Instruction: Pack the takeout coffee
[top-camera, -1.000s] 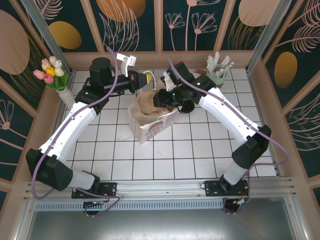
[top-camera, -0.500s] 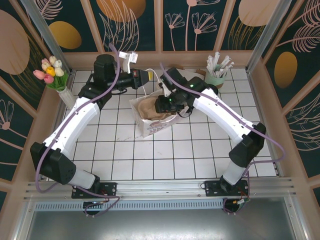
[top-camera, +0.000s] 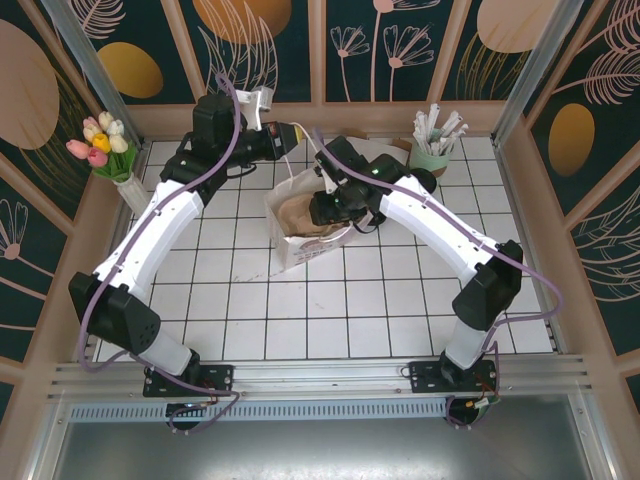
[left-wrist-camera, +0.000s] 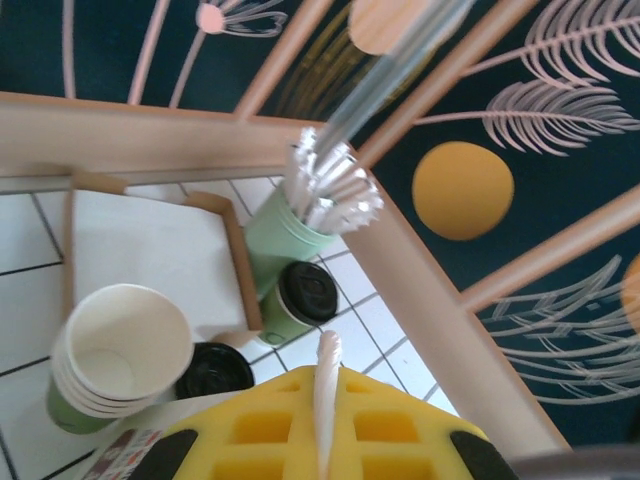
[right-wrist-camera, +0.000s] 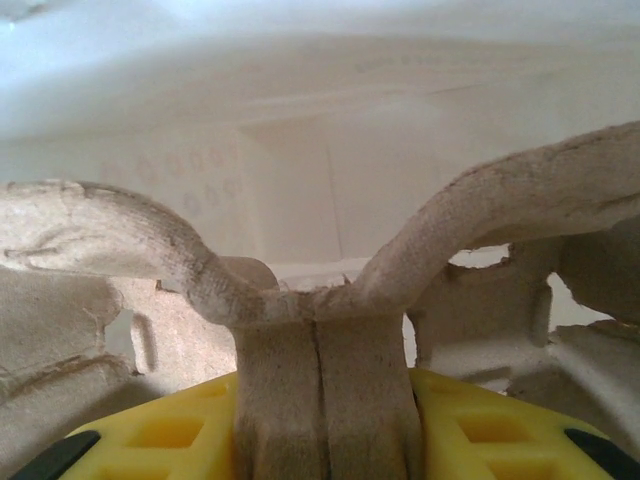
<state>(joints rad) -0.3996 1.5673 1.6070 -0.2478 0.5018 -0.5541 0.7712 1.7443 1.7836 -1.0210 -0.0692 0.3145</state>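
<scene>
Left hand (left-wrist-camera: 322, 425) pinched shut on white bag (top-camera: 300, 255) handle strip. Right hand (right-wrist-camera: 322, 410) clamped on pulp carrier (right-wrist-camera: 200, 265) handle, inside bag. Takeout coffee (left-wrist-camera: 303, 298) not yet packed. Next likely: release carrier, withdraw, fetch coffee.

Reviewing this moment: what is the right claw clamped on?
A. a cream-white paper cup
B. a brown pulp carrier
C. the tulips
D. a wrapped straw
B: in the right wrist view, the right claw has its yellow fingers closed on the centre rib of the brown pulp carrier, with the inside of the white bag behind it.
</scene>
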